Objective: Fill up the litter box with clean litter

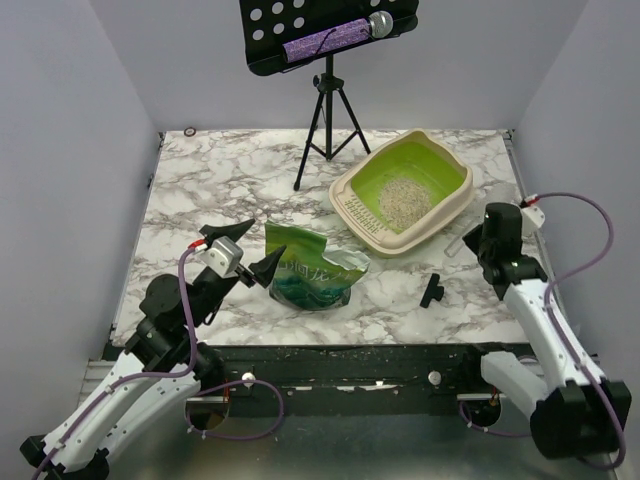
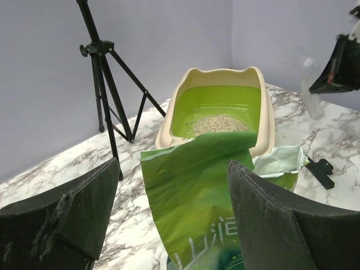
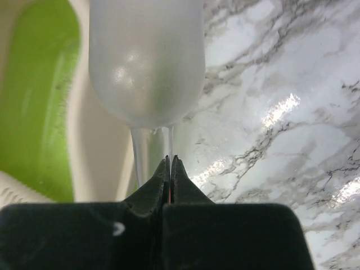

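- Nearest of all are the right pincer's (image 3: 170, 163) two black fingers, pressed flat together with no gap, pinching the thin stem of a frosted, translucent scoop (image 3: 147, 62) whose rounded bowl hangs just beyond the tips.
- Left of that scoop and close beside it sits the litter box (image 3: 39, 101), its beige rim and lime-green inside filling that side of the wrist view.
- Marble table (image 1: 200, 190) shows bare on the pincer's other side.
- Across the table, the left pincer (image 1: 243, 250) stands wide open, holding nothing, its two black fingers (image 2: 62, 214) spread apart.
- Straight ahead of those fingers, partly between them, stands a glossy green bag (image 1: 310, 267), its torn top flopped open.
- Beyond the bag, further out from the left pincer, a small heap of clean litter (image 1: 404, 196) lies in the middle of the tray's green floor, much of which shows bare.
- Between bag and right arm lies a small black clip (image 1: 431, 289) on the marble.
- At the far wall a black tripod (image 1: 327, 115) holds a perforated stand.
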You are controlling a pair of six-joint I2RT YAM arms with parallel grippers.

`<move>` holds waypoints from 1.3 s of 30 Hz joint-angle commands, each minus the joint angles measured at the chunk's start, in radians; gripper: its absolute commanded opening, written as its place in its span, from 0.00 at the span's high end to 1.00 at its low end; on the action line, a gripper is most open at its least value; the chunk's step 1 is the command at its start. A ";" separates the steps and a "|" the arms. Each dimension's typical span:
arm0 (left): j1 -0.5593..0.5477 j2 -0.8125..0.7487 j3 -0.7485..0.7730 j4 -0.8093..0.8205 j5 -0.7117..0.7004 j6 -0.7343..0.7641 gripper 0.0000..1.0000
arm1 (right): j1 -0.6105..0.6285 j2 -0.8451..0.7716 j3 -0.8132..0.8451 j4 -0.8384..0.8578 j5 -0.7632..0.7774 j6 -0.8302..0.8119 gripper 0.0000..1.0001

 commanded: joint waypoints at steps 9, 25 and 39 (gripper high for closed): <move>-0.003 0.017 0.122 -0.012 0.112 0.001 0.14 | 0.034 -0.244 0.178 -0.004 -0.609 -0.277 1.00; -0.004 0.149 0.332 -0.268 0.419 0.203 0.09 | 0.321 -0.166 0.327 -0.020 -1.352 -0.359 1.00; -0.004 0.071 0.283 -0.269 0.617 0.243 0.05 | 0.478 -0.190 0.214 -0.076 -1.531 -0.314 1.00</move>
